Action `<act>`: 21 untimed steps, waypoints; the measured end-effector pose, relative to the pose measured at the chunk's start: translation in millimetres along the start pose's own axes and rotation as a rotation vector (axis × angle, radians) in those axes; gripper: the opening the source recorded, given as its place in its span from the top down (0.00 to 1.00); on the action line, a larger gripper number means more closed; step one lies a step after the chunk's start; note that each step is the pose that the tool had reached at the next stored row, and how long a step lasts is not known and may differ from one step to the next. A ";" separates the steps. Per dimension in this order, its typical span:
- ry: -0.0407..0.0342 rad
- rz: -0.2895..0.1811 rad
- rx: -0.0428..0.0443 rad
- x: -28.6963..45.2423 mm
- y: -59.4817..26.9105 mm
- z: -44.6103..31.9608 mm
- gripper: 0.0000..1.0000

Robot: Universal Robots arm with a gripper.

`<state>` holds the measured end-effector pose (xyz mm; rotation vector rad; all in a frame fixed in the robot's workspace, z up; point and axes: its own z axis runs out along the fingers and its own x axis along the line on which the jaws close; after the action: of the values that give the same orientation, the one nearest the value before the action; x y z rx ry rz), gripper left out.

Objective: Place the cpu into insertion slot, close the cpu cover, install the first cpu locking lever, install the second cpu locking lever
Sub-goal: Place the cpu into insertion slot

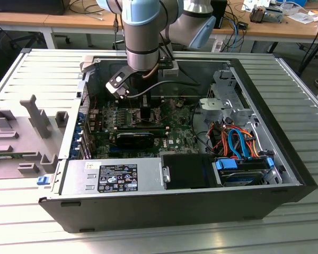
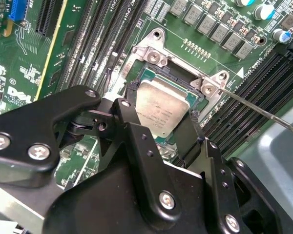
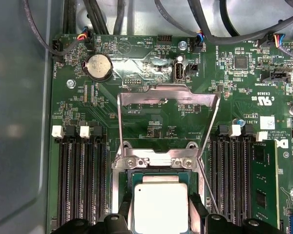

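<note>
In the exterior view the arm reaches straight down into the open case, and the gripper hangs low over the board. We judge the upright approach is meant to bring the part down flat rather than at a slant. What sits between the jaws is too small to make out here.

In the second wrist view the cpu lies silvery side up, squarely over the slot, with the green edge of its underside showing toward the slot's metal rim. One black fingertip stands at one edge of the cpu and its mate at the opposite edge. We see no gap on either side, so we read the jaws as clamped on the cpu (lightly, we would guess, since it looks level and seated or nearly so). A thin lever juts out beside the slot, swung free of it.

In the first wrist view the cover stands tilted up on its hinge beyond the slot, and the board shows through its window. It has to be raised like this, we think, for the slot to stay open to the descending cpu. The cpu sits between the jaws, centred, with the memory slots flanking it on both sides.
</note>
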<state>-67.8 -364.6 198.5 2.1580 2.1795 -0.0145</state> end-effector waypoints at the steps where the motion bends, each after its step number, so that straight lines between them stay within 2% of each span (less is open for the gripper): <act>1: 0.0000 0.000 0.0000 0.0 0.1 0.0 0.46; 8: 0.0004 0.000 -0.0006 0.1 0.5 0.2 0.46; 10: 0.0009 0.000 -0.0005 0.2 0.7 0.4 0.39; 11: 0.0006 0.000 -0.0003 0.1 0.6 0.2 0.39; 12: 0.0002 0.000 0.0000 0.0 0.6 0.1 0.32; 16: 0.0001 0.000 0.0000 0.0 0.6 0.1 0.32; 21: 0.0001 0.003 0.0002 0.1 -7.0 -0.3 0.32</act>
<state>-74.8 -364.6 198.4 2.1613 2.1763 -0.0145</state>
